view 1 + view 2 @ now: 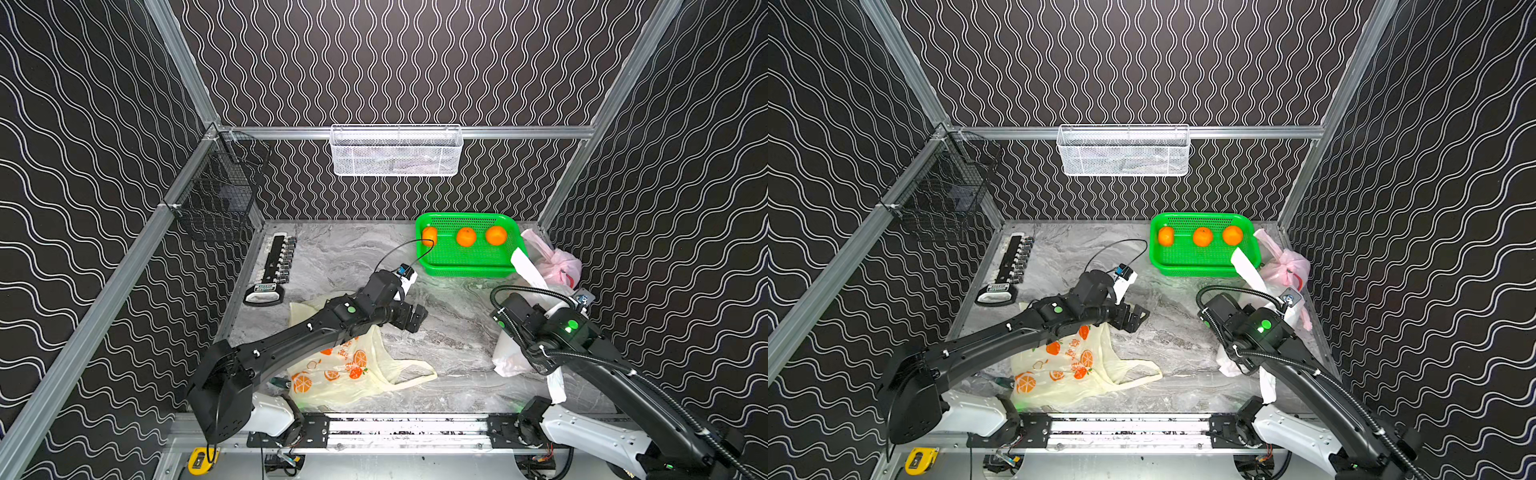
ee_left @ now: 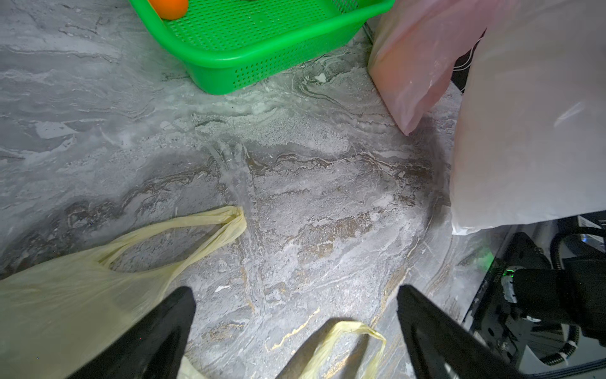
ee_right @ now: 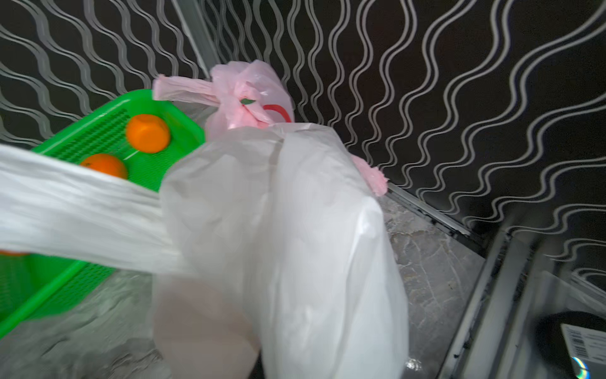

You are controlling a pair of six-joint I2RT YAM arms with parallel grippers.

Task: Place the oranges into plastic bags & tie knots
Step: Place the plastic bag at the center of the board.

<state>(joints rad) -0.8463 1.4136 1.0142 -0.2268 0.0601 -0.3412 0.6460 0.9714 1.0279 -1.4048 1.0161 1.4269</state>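
Observation:
Three oranges lie in the green basket at the back right. Beside it stands a knotted pink bag. The pale yellow bag with orange prints lies flat at the front left. My left gripper hovers open over the middle of the table. In the left wrist view one yellow handle loop lies on the table between its fingers. The white bag hangs draped over my right gripper and hides its jaws, which are shut on it. One white handle stretches over the basket's rim.
A white mesh basket hangs on the back wall and a black wire basket on the left wall. A socket set in its holder lies along the table's left edge. A yellow tape measure sits below the front rail.

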